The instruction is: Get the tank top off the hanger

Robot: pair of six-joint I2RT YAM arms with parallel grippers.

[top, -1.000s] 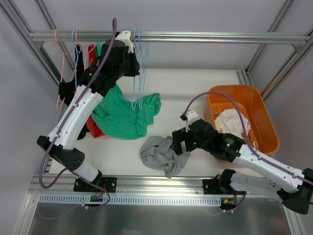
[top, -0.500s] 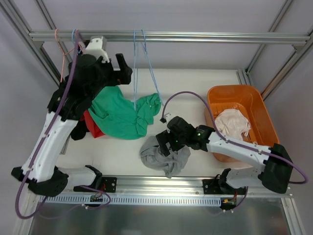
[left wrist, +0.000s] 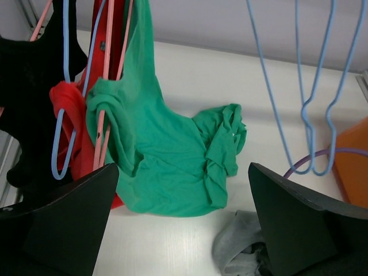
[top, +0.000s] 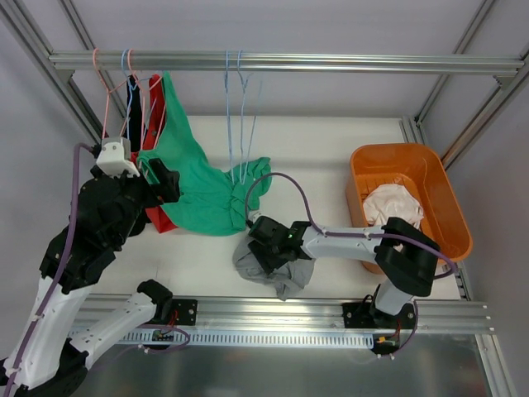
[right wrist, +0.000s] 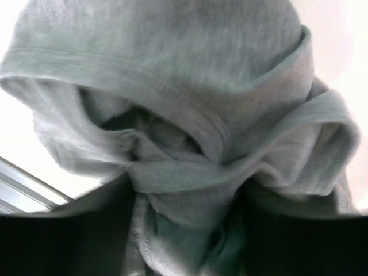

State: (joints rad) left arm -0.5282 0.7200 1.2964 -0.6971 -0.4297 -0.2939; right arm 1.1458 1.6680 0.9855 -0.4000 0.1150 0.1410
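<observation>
The green tank top (top: pixel 198 194) hangs by one strap on a pink hanger (left wrist: pixel 108 69) at the rail's left end, and its body trails down onto the table. My left gripper (top: pixel 161 184) hovers near it on the left. In the left wrist view that gripper (left wrist: pixel 183 167) is open with nothing between its fingers. A crumpled grey top (top: pixel 285 273) lies on the table in front. My right gripper (top: pixel 263 248) is pressed into its left side. In the right wrist view the grey cloth (right wrist: pixel 172 69) bunches between the jaws of that gripper (right wrist: pixel 187 230).
Two bare blue hangers (top: pixel 240 116) hang from the rail (top: pixel 331 62) mid-table. A black garment (left wrist: pixel 23 103) and a red one (left wrist: pixel 66 109) hang beside the green top. An orange bin (top: pixel 446 198) at right holds a pale cloth (top: pixel 388 207).
My left arm has pulled back from the rail to the near left, and its gripper has opened. My right arm has reached left onto the grey top, and its jaws have closed in.
</observation>
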